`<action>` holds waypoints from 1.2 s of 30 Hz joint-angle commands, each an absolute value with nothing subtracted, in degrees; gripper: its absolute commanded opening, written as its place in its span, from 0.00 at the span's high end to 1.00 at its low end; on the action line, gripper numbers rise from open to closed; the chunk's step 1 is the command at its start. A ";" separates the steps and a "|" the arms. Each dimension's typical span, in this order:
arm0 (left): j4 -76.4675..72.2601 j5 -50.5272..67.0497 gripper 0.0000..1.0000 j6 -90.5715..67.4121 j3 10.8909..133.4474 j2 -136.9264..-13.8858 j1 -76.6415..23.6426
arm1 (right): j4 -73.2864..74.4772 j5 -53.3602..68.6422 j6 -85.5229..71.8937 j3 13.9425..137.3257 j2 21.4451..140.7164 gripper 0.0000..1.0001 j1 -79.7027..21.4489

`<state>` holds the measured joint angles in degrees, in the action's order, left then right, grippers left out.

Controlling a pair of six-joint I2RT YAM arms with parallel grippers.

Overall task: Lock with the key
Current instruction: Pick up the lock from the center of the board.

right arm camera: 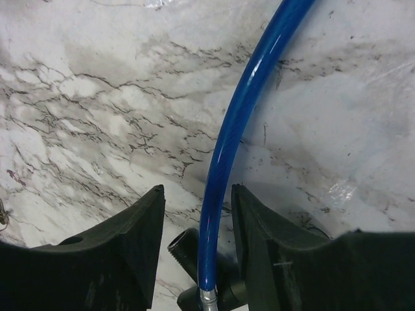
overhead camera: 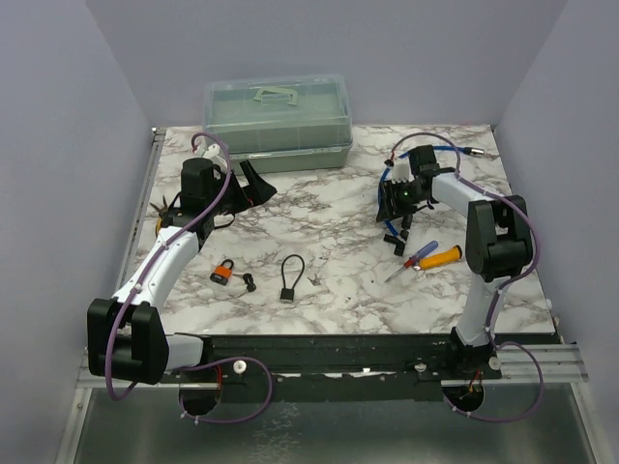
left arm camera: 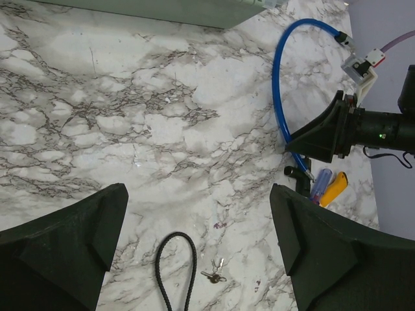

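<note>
**Locks lie mid-table; a hose runs through the right fingers**

On the white marbled table (overhead camera: 338, 217), the orange padlock (overhead camera: 223, 273) lies near the left arm, with black-headed keys (overhead camera: 249, 283) just beside it. To their right lie a black cable-loop lock (overhead camera: 292, 277) and a small metal key bunch (overhead camera: 314, 281).

The left gripper (left arm camera: 198, 201) hangs wide apart above bare marble, holding nothing. The right gripper (right arm camera: 198, 194) is parted, with a blue hose (right arm camera: 240, 110) passing between its fingers but not pinched.

A red-and-blue screwdriver (overhead camera: 418, 255) and an orange-handled screwdriver (overhead camera: 442, 256) lie near the right arm. A translucent green plastic box (overhead camera: 278, 121) stands at the far edge.
</note>
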<state>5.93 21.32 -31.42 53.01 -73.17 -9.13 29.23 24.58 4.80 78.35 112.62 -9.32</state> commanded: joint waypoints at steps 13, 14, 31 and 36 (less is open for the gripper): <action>5.30 24.10 0.01 -29.24 54.76 -74.43 -9.51 | 26.62 25.03 3.88 75.77 111.31 0.99 -9.45; 5.45 24.99 0.01 -28.78 55.43 -74.97 -9.62 | 26.24 24.46 3.57 76.29 110.38 0.99 -9.44; 5.79 37.43 0.01 -30.22 73.95 -84.38 -17.92 | -0.08 35.79 -14.43 70.14 87.50 1.00 -6.41; 4.15 39.84 0.01 -34.77 79.07 -88.91 -20.02 | -11.10 41.13 -17.63 65.28 83.59 1.00 -6.42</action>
